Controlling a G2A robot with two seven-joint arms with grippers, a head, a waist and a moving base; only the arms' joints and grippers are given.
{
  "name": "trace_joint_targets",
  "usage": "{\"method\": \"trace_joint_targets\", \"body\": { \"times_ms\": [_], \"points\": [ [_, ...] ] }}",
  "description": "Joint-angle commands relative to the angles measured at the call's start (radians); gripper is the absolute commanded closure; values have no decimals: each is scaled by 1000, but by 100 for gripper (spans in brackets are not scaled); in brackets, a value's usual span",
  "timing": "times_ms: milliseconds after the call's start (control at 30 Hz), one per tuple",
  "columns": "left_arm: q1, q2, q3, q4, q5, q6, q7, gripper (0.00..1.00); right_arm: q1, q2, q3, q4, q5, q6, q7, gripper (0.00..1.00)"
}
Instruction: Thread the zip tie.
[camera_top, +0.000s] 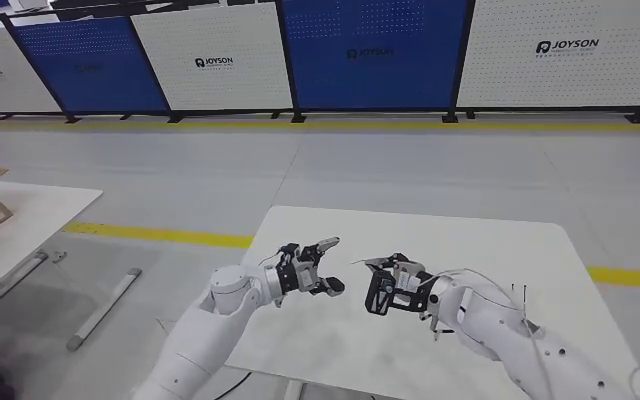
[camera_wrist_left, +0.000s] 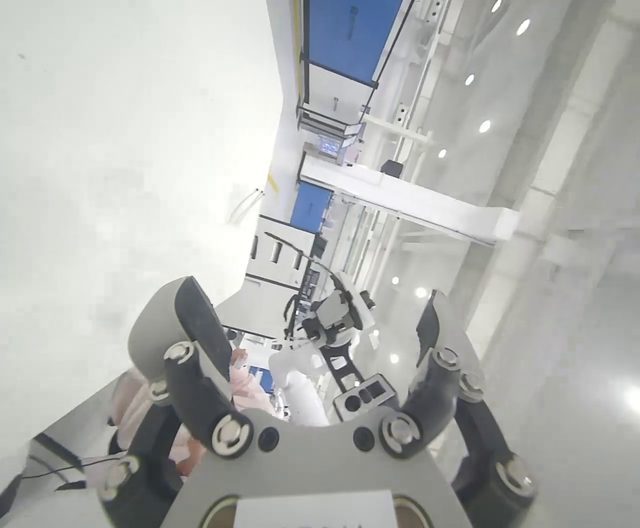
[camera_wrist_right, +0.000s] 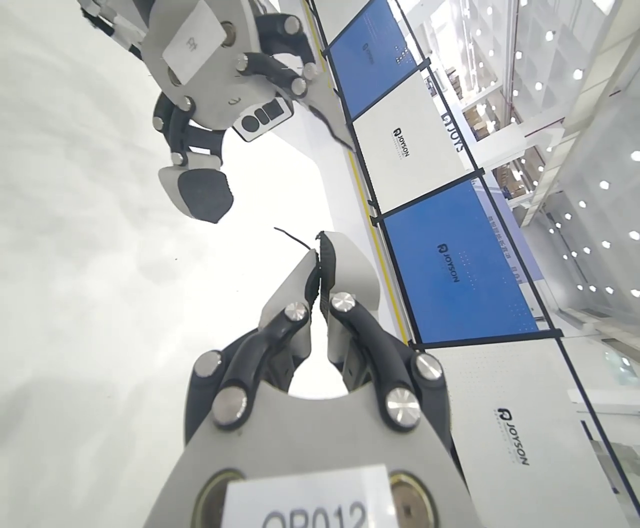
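The right end effector (camera_wrist_right: 319, 255) clamps the thin, probably light and flexible zip tie (camera_wrist_right: 292, 237) well back from its tip, leaving a long end free to whip; the left end effector (camera_wrist_left: 315, 312) stands spread wide, empty.

White arms (camera_top: 205, 325) — grey, black-padded jaws

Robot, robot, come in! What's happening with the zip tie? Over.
Left gripper jaws open, empty. Right gripper jaws shut on zip tie, tip poking toward the left one. Gap between them, nothing in the way.
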Motion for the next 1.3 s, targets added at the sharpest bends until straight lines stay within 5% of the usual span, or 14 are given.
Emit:
{"method": "trace_joint_targets", "body": {
  "times_ms": [0, 133, 467, 600, 700, 833, 1267],
  "points": [
    [-15, 1, 24, 11, -34, 0, 11, 0, 9, 0, -12, -8, -8, 0, 2, 100],
    [-59, 11, 68, 48, -54, 0, 50, 0, 28, 2, -39, -7, -8, 0, 8, 100],
    [-57, 10, 70, 47, -58, 0, 50, 0, 28, 2, -39, -7, -8, 0, 8, 100],
    [-52, 12, 104, 61, -166, 0, 10, 0, 28, 2, -39, -7, -8, 0, 8, 100],
    [-70, 21, 92, 47, -139, -7, 84, 0, 28, 2, -39, -7, -8, 0, 8, 100],
    [-70, 21, 92, 47, -139, -7, 84, 0, 25, 3, -37, -9, -8, 6, 24, 100],
    [-61, 20, 117, 36, -140, 0, 80, 0, 37, 47, -34, -96, -8, 30, 104, 100]
  ]
}}
